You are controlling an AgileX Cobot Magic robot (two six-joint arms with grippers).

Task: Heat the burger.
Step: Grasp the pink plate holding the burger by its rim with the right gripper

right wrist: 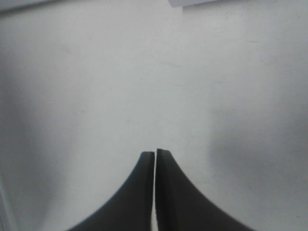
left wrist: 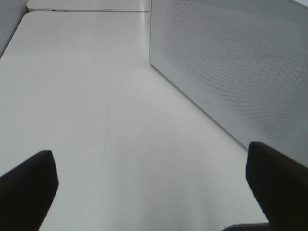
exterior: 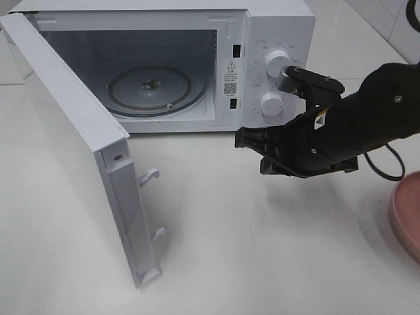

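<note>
Right now the white surface (exterior: 262, 249) fills most of what I see, and the microwave (exterior: 298, 39) stands on it at the far side. Its door (exterior: 72, 157) is swung wide open and juts out from the microwave's hinge side toward the near edge, with two latch hooks (exterior: 149, 176) showing on its free end. The right arm (exterior: 354, 125) reaches across in front of the microwave's control panel. A pink plate (exterior: 407, 216) lies well apart from the microwave at the edge of the exterior view, and only part of its rim is in view. Inside the microwave cavity I see the glass turntable (exterior: 131, 88), with nothing on it. On the panel, the upper knob (exterior: 275, 64) sits above the lower knob (exterior: 270, 103).

The right tool (exterior: 241, 139) hangs just in front of the microwave, below the knobs. In the right wrist view it (right wrist: 155, 153) is clenched: the two fingers meet with only a hairline between them, gripping nothing, with bare surface beneath.

The left tool (left wrist: 149, 149) is spread to its widest. One finger (left wrist: 29, 187) shows at each side of the left wrist view, holding and touching nothing. It is beside a white dotted panel (left wrist: 240, 62) of the microwave; whether that is door or side wall I cannot tell.

None of my views show the burger, so I cannot place it.
</note>
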